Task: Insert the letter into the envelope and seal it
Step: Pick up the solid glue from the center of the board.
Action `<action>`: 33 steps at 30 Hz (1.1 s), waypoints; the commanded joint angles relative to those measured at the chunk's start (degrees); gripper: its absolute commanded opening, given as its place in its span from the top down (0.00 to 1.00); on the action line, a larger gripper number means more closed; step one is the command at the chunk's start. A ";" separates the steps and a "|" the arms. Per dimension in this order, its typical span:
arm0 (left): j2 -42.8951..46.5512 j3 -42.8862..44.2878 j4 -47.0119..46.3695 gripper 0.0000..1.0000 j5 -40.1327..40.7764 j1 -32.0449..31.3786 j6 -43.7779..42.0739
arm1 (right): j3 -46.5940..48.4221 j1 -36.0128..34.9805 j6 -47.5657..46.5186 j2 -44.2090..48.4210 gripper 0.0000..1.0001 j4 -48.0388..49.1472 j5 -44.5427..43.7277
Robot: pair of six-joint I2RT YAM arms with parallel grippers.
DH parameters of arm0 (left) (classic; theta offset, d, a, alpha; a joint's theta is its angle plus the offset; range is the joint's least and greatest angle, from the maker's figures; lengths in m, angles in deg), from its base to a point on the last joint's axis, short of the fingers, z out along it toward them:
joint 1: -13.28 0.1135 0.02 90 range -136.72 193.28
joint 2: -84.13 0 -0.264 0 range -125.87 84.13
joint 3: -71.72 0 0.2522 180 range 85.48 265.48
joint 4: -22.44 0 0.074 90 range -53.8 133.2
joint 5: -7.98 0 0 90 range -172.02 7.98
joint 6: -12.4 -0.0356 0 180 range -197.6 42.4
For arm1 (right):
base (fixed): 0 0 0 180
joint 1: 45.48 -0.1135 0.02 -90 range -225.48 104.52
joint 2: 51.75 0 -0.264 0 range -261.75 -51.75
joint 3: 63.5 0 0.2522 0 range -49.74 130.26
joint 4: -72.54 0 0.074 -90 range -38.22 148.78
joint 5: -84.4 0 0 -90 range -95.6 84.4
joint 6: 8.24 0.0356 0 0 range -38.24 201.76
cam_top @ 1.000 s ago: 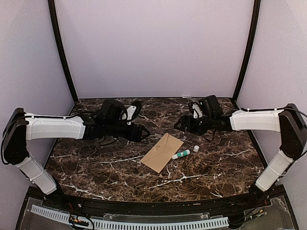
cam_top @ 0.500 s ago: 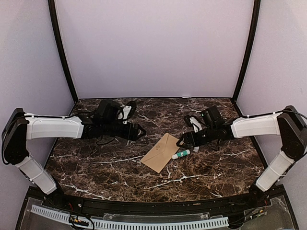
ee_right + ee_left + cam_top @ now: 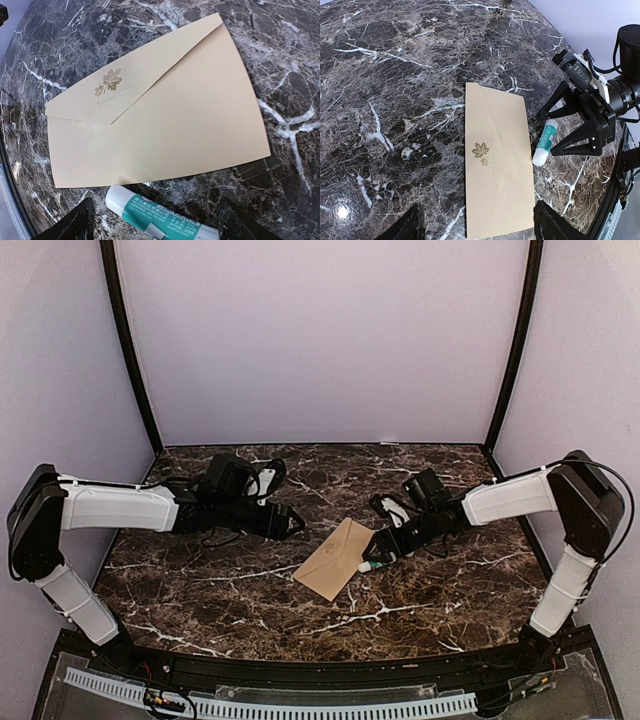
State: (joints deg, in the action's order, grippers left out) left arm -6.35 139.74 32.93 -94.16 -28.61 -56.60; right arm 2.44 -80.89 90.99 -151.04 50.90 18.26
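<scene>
Envelope [image 3: 338,558] lies flat on the table [image 3: 200,590], flap folded down, gold leaf print up. No letter in view; it may be inside, can't tell. My right gripper [image 3: 547,131] is spread open, fingers straddling the glue stick [image 3: 160,218], which lies just beside the envelope's long edge. My left gripper [image 3: 292,523] hovers open off the envelope's opposite side, apart from it. My read on the envelope: light, thin, floppy, likely to skate on the polished stone. Best hold is a pinch at the flap tip or a corner, with the other arm pinning the body.
</scene>
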 commanded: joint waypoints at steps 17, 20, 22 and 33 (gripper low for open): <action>-1.73 -1.44 -1.53 0.27 -3.23 0.23 0.02 | -6.16 -8.43 3.15 7.38 0.24 -7.07 -5.35; -1.67 -1.56 -1.48 0.27 -3.43 0.23 -0.06 | -7.58 -10.34 3.70 9.71 0.25 -7.74 -9.41; -1.70 -1.67 -1.62 0.27 -3.46 0.25 0.00 | -8.12 -11.66 4.29 10.96 0.27 -7.76 -12.21; -1.59 -2.35 -1.71 0.27 -3.94 0.23 0.11 | -7.84 -19.32 3.32 10.72 0.40 -7.93 -23.59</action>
State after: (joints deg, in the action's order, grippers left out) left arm -8.12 138.52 31.80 -97.46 -28.61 -56.38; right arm -5.23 -97.83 95.50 -139.87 43.18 -0.91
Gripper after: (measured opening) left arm 0.732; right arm 0.611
